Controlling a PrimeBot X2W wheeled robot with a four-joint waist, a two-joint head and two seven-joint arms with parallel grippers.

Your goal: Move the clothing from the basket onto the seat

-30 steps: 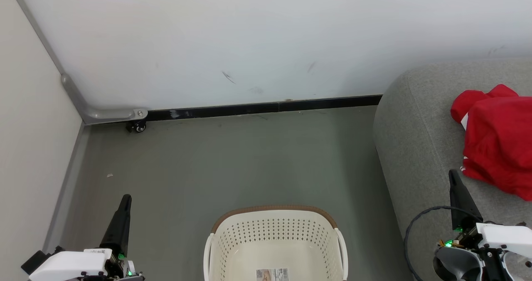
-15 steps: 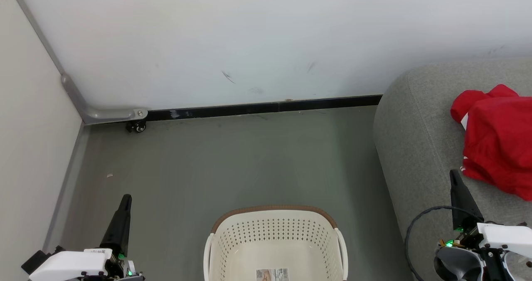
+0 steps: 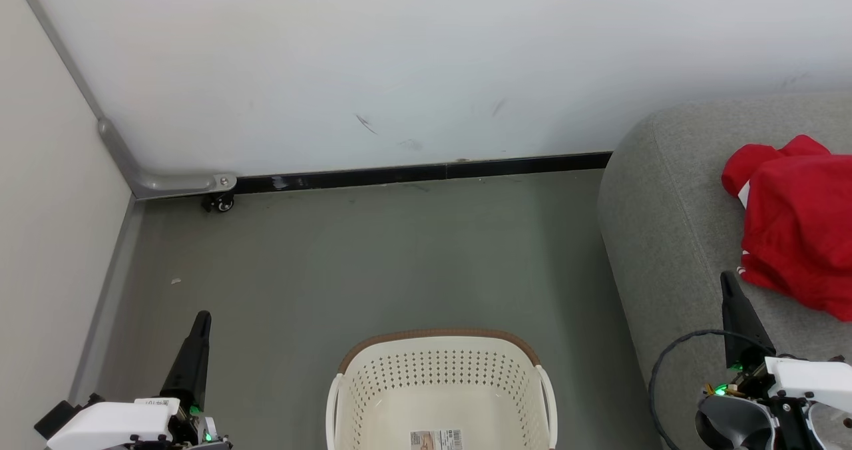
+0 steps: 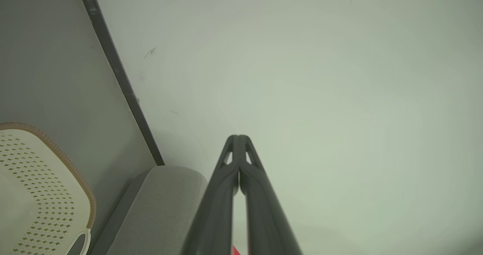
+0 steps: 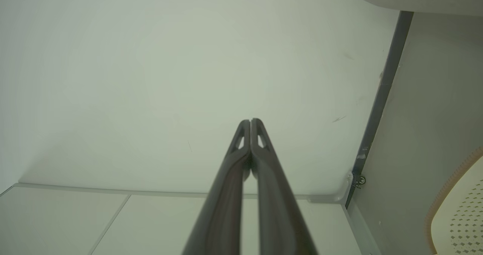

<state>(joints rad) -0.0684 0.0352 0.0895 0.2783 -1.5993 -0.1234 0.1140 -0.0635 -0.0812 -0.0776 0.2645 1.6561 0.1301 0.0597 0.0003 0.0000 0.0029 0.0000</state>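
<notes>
The soft clothing [image 3: 799, 230] is bright red with a sliver of white trim at its left edge. The rounded woven-fabric seat [image 3: 665, 250] is plain grey. The oval perforated plastic basket [image 3: 439, 377] is cream-white, dotted with rows of small holes under a brown woven-look rim (its white barcode sticker [image 3: 436, 439] has black bars). The smooth floor [image 3: 399, 257] is dull grey-green, the wall [image 3: 399, 57] off-white with faint dark scuffs, and the skirting strip [image 3: 426, 172] black. The left pincer [image 3: 202, 318] and right pincer [image 3: 727, 278] are black-fingered on white housings with green lights.
</notes>
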